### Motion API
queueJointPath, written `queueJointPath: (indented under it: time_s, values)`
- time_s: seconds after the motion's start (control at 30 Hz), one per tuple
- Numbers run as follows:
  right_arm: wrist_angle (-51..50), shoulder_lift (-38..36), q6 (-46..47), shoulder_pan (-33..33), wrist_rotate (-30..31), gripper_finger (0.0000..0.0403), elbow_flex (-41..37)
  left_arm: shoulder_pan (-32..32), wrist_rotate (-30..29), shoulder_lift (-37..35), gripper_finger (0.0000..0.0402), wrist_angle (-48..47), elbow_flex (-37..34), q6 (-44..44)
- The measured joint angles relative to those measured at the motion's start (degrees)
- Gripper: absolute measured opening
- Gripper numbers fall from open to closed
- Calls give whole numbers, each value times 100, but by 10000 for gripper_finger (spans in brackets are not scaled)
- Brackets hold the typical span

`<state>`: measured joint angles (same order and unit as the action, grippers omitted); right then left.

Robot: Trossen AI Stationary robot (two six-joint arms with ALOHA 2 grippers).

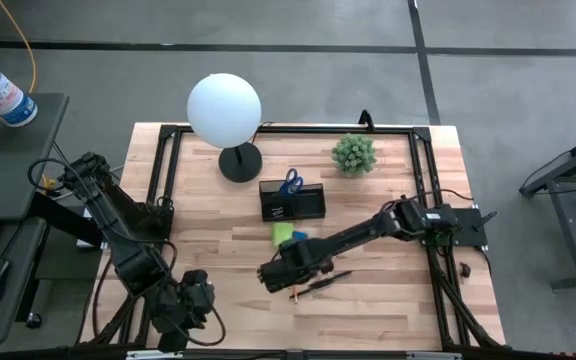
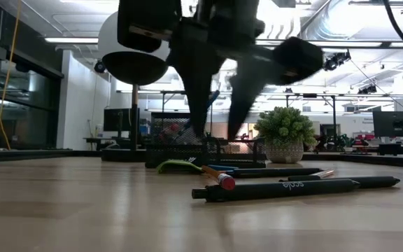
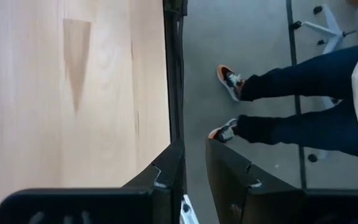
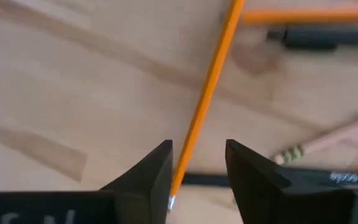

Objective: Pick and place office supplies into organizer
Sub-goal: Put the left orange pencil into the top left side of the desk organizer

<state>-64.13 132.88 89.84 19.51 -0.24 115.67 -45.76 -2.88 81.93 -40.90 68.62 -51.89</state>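
1. Nearest the front edge of the surface (image 1: 218,250), the left gripper (image 1: 193,300) waits well apart from the supplies. In its wrist view its jaws stand a narrow gap apart with nothing between them, and a person's legs and shoes show on the floor beyond.

2. A little farther in, the right gripper (image 4: 197,165) hangs over a loose cluster of writing tools. Its jaws are parted and straddle the orange pencil (image 4: 207,93) without closing on it. In my judgement it is either lining up a pick or has just let go; the views do not settle which.

3. Not yet placed: the orange pencil, a black pen (image 2: 285,189), and at least one more pencil with a red eraser (image 2: 226,182). The exact count is hard to make out, because the items overlap and the arm covers part of them from above.

4. Next out lie the lime-green sticky-note pad (image 1: 282,233) and the small blue block (image 1: 299,236), touching each other, just in front of the organizer and outside it.

5. The organizer (image 1: 293,203) stands beyond them, with the blue-handled scissors (image 1: 290,181) upright in one rear compartment. So one item looks done and most of the work remains.

6. Whether the other compartments hold anything, I cannot tell; no clips are visible anywhere.

7. Farthest back stand the globe lamp (image 1: 225,110) and the potted plant (image 1: 354,153).
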Motion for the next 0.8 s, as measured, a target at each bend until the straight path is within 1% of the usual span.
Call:
queueJointPath:
  time_s: [0.1,0.23,0.33,0.47,0.6,0.8]
  values:
    - [134,0,231,52,-111,161,-75,-2,-76,0,56,-2,0,210]
    - [257,-4,629,52,100,176,-73,0,-127,0,56,-1,0,421]
    - [265,-4,760,41,143,172,-71,0,-209,0,56,-1,0,525]
    - [208,18,843,13,268,158,-71,-1,-289,0,56,1,0,565]
    - [282,86,806,-41,215,147,-60,0,-312,0,56,2,0,565]
    - [185,205,789,-51,184,154,-67,-2,-317,0,56,15,0,618]
